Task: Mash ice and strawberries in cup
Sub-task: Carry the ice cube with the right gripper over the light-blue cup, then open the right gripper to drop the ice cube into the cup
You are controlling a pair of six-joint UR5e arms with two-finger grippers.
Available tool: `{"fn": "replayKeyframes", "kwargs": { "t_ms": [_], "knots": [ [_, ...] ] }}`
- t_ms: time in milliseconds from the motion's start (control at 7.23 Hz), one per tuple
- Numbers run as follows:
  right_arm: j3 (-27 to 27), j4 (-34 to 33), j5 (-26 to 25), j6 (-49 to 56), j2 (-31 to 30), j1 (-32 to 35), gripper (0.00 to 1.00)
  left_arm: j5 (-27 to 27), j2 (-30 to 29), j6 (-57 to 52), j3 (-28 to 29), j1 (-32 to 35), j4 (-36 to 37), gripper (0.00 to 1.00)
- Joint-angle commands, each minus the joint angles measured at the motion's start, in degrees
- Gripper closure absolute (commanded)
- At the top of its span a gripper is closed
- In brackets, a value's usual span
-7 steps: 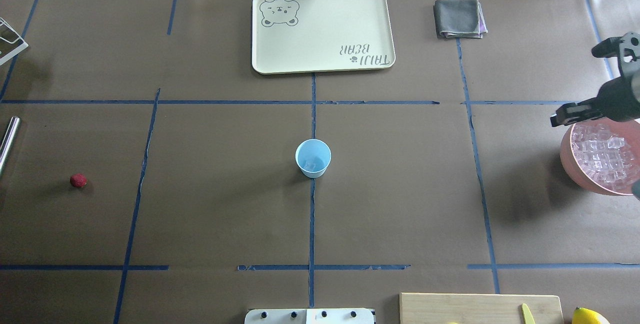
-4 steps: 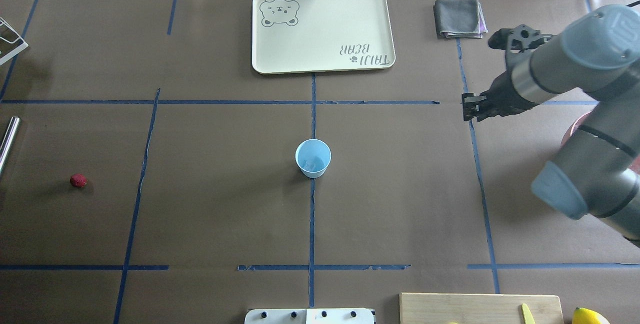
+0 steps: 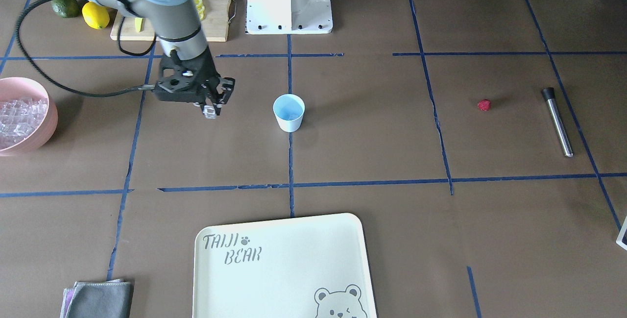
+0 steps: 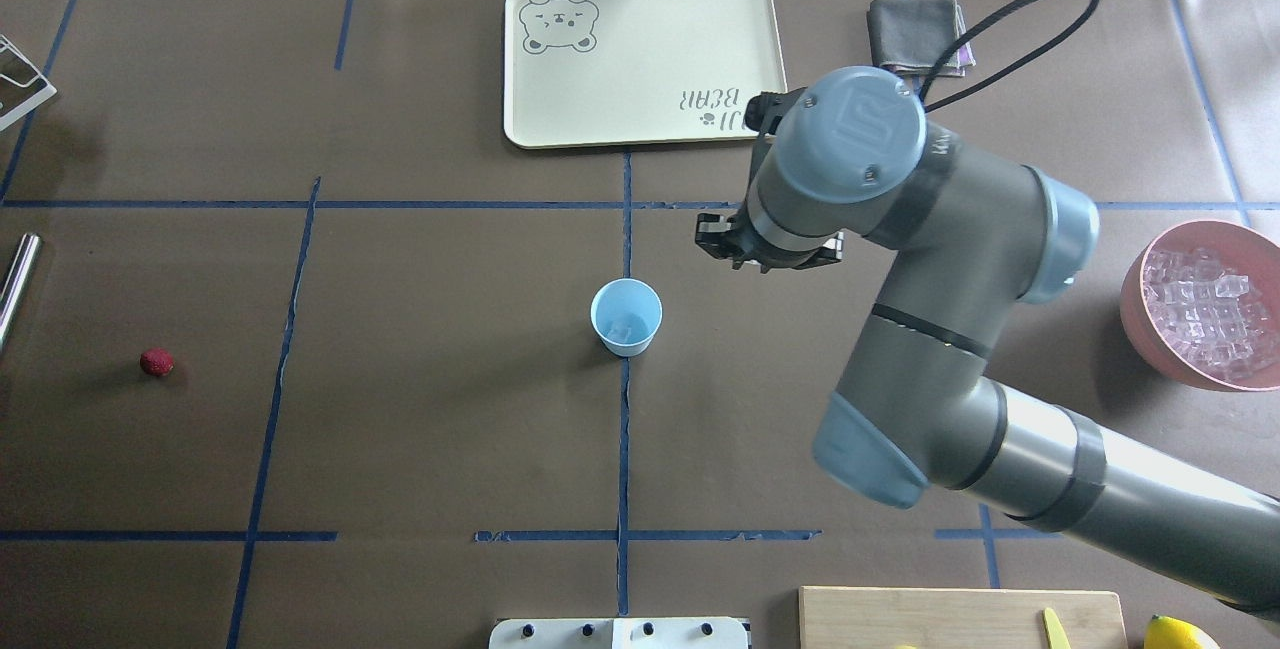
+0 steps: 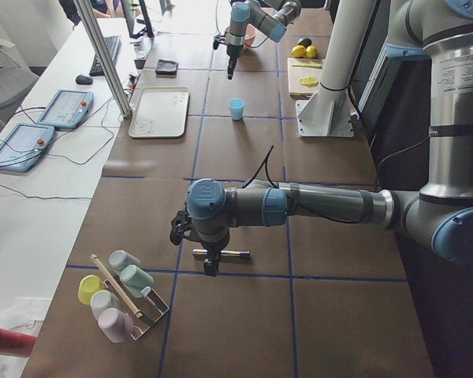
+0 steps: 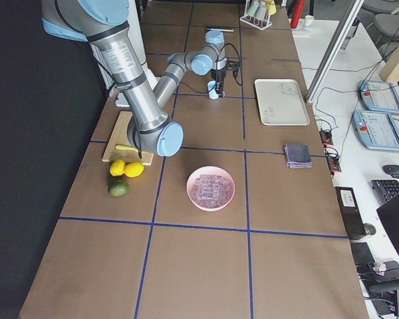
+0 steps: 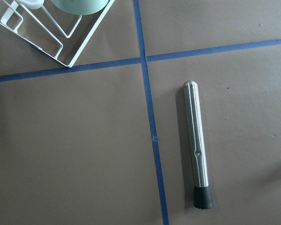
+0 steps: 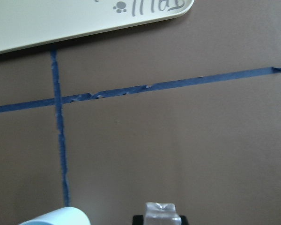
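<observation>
Early stage, by my read. On the tabletop, the right arm is out over the middle, between the pink bowl and the cup. The bowl holds the bulk of the ice. The cup stands upright at centre. You can see something pale in its bottom, likely a cube or two, can't confirm. The metal muddler lies flat at the robot's far left, untouched, with the left claw hanging over it. Can't tell from the side view whether that claw is open or closed. The strawberry sits on bare tabletop, well apart from the cup, not loaded. The right claw is pinched narrow on one ice cube, near the cup but not over it. Left to do: drop the cube, fetch the berry, mash.
</observation>
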State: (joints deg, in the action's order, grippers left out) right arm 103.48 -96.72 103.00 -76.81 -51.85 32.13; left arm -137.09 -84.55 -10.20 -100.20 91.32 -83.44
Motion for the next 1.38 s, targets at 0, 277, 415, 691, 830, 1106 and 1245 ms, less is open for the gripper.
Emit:
{"fn": "replayKeyframes", "kwargs": {
  "t_ms": [0,277,415,691,830,1106,1245],
  "knots": [
    [-5.47,-0.31,-3.76,-5.7,7.09,-4.43,1.0,-0.1,0.09,0.0,-0.09,0.0,-0.05,0.0],
    [-6.01,-0.31,-4.91,-6.33,7.55,-6.29,1.0,-0.11,0.09,0.0,-0.17,0.0,-0.05,0.0],
    [-6.01,-0.23,-5.79,-6.33,7.55,-7.08,0.99,-0.11,0.09,0.0,-0.17,0.0,0.03,0.0],
    [-6.01,0.04,-5.8,-6.33,7.55,-7.44,0.98,-0.02,0.09,0.0,-0.17,0.0,0.04,0.0],
    [-6.44,0.12,-5.88,-6.25,7.64,-7.44,0.96,-0.02,0.09,0.0,-0.17,0.0,0.04,0.0],
    [-6.97,0.13,-5.97,-5.55,7.9,-7.61,0.02,-0.1,0.09,0.0,-0.17,0.0,0.03,0.0],
    [-7.15,0.13,-5.97,-5.54,7.99,-7.61,0.01,-0.02,0.09,0.0,-0.17,0.0,0.04,0.0]
  ]
}}
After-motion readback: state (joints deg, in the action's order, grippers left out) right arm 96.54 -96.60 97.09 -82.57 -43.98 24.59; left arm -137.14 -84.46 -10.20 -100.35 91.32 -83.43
